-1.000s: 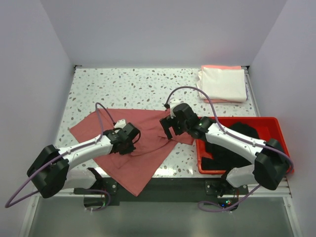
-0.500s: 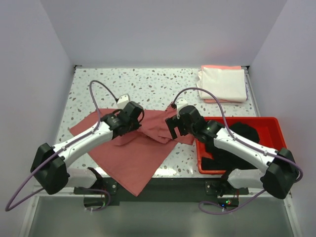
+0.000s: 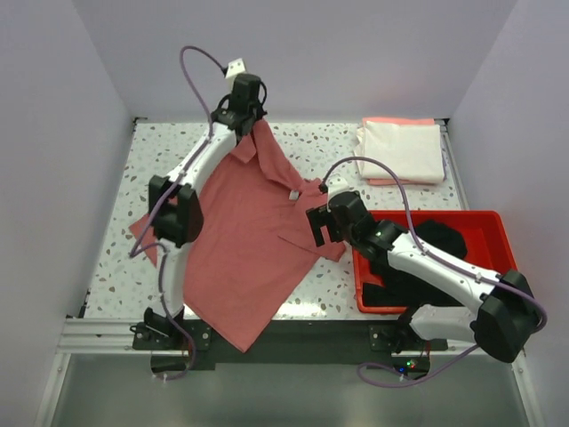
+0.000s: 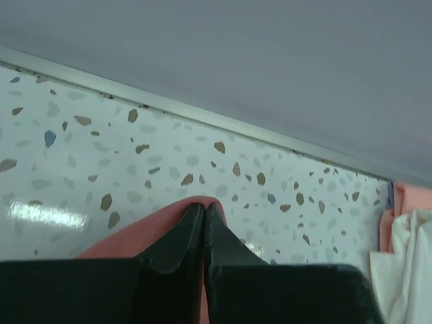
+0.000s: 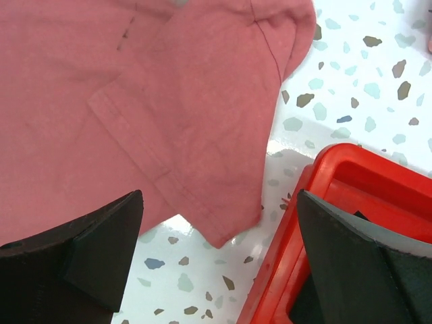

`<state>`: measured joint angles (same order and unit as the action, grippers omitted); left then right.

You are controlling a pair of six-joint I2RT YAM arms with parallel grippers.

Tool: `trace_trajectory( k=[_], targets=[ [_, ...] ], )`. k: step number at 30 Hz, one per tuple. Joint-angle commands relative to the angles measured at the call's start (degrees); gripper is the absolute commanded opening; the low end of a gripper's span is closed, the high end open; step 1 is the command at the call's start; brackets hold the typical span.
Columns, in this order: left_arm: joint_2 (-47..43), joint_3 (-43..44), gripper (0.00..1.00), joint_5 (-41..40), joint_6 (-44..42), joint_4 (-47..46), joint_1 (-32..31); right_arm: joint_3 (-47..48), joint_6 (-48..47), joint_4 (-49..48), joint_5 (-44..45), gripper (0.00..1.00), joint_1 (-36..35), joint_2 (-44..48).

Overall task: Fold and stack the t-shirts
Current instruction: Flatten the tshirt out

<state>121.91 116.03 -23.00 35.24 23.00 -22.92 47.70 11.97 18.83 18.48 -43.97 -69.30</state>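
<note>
Spread across the speckled tabletop [image 3: 160,151]: rose-red t-shirt [image 3: 240,249], long axis running from the back wall to the near edge, near corner hanging over that edge, far end lifted. At right, red tray [image 3: 480,216] holding the black t-shirt [image 3: 440,233]. Beyond it, cream-white t-shirt [image 3: 400,151] folded atop the peach-pink t-shirt [image 3: 396,120]. Left pincer [image 3: 252,120] pressed together, pinching the far end up high. Right pincer [image 3: 318,228] spread wide, empty, hovering just over the sleeve [image 5: 223,121] that points toward the tray. Clearly the nearer arm for that sleeve, and probably the next grab.
</note>
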Motion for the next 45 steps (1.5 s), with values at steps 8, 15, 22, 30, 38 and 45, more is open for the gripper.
trace_trajectory(
  k=[8, 15, 22, 30, 38, 45],
  targets=[
    [4.94, 0.54, 1.0, 9.21, -4.31, -10.26, 7.1, 0.9, -0.54, -5.12, -6.52, 0.99, 1.34, -4.7],
    [-7.28, -6.67, 1.0, 5.79, -3.08, 5.2, 6.48, 2.31, -0.28, -5.91, -10.04, 0.99, 1.25, -6.9],
    [-35.63, -49.98, 1.0, 7.62, 6.57, -1.28, 5.51, 4.32, 0.25, -5.73, -13.19, 0.99, 1.16, -11.38],
    [-50.97, -73.83, 1.0, 6.24, 13.53, -0.86, 4.99, 11.96, -1.68, -4.15, -14.88, 0.99, 0.37, -22.36],
    [-45.63, -75.86, 1.0, 4.11, 16.08, 2.57, 6.73, 18.83, -0.98, -3.45, -17.25, 0.99, -0.24, -32.3],
    [-29.92, -71.14, 1.0, 3.76, 15.38, 1.6, 11.14, 18.31, 1.3, -2.92, -16.46, 0.99, -0.42, -35.99]
  ],
)
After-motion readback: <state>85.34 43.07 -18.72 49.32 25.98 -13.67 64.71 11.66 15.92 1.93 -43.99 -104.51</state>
